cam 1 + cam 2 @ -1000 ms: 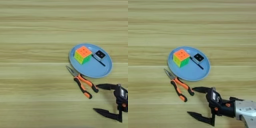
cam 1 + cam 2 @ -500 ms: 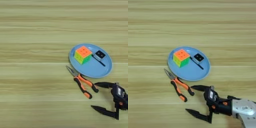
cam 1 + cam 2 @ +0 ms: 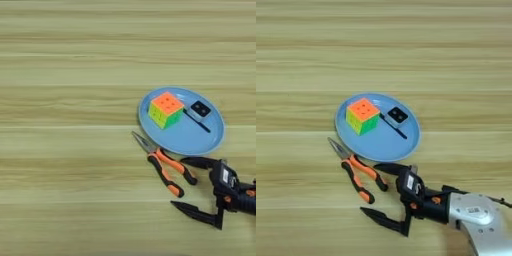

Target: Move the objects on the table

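The pliers (image 3: 355,171) lie flat on the table (image 3: 65,100), nose up and to the left, their orange-and-black handles running down toward the right gripper (image 3: 373,192). The handle ends sit just inside the gap between the two black fingers: the upper handle's tip is close under the upper finger (image 3: 387,168), the lower handle's tip a little above and right of the lower finger's tip. No contact between fingers and pliers can be made out.

The fingers are spread wide apart and grasp nothing; both point left, and the silver forearm (image 3: 476,215) comes in behind them from the lower right.

Just above the upper finger is the plate (image 3: 197,142), its near rim just beside the pliers' joint; whether they touch I cannot tell. On the plate, further up from the fingers, stands the cube (image 3: 165,109) at the left side, orange face up. To its right is the white block (image 3: 200,110) with its black top, and the black stick (image 3: 197,122) lies slanting between the cube and the block, down toward the right
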### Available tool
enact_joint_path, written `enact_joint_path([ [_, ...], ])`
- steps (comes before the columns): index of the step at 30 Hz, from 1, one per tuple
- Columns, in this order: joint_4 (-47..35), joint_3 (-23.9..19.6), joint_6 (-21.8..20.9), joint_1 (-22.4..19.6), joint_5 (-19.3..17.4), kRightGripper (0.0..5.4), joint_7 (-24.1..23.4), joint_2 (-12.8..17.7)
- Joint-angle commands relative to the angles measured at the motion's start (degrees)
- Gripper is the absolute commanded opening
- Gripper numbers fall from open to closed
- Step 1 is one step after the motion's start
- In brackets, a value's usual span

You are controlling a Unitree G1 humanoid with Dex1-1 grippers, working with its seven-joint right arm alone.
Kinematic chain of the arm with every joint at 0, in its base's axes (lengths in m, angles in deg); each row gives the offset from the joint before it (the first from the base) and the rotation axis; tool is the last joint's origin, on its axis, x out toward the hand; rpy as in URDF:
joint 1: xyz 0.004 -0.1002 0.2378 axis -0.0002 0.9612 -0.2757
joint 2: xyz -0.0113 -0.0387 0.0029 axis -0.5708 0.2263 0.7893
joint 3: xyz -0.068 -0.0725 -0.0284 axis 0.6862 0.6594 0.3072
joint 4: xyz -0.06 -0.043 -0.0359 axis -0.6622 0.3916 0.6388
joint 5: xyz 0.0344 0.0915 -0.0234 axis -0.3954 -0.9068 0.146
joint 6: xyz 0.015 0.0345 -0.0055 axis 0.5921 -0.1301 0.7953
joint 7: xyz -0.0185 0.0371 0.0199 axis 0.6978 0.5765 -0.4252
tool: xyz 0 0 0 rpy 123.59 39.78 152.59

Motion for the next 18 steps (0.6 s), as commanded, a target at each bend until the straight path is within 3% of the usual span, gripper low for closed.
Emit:
enact_joint_path([
  [1,-0.8,0.1,-0.1,-1.8,1.1,5.36,-2.7,1.2],
  [12,-0.6,0.9,0.5,-2.5,1.0,5.36,-4.3,0.9],
  [18,-0.2,0.9,0.7,-2.8,0.7,4.63,-4.6,0.8],
])
